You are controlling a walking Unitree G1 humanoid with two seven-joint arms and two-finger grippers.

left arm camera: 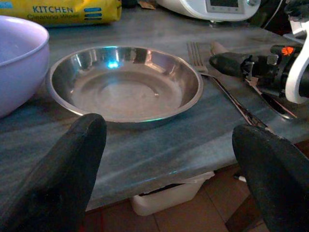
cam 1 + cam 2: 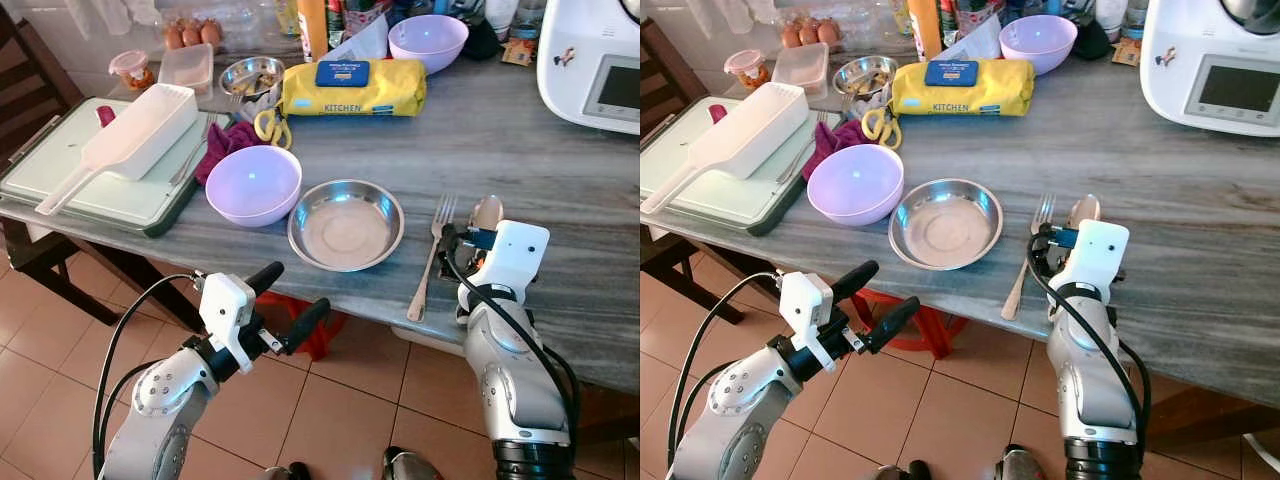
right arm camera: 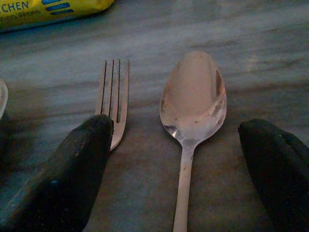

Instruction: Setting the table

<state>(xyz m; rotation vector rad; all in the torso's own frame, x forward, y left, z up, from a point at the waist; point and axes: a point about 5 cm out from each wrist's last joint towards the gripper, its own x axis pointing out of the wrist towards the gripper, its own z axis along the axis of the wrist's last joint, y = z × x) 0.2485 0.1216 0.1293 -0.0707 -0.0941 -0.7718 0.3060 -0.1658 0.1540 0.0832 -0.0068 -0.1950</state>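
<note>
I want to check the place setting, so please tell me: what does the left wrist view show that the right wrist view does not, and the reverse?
The left wrist view alone has the steel plate whole, the lilac bowl beside it, a white appliance, and the right gripper over the cutlery. The right wrist view alone gives the spoon close up, lying between its open black fingers. Both share the fork, the grey table and the yellow wipes pack.

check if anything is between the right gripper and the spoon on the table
Nothing visible stands between them. The right gripper is open over the table, its fingers on either side of the spoon. The fork lies just beside the spoon, close to one finger, so it could get nudged on closing.
</note>
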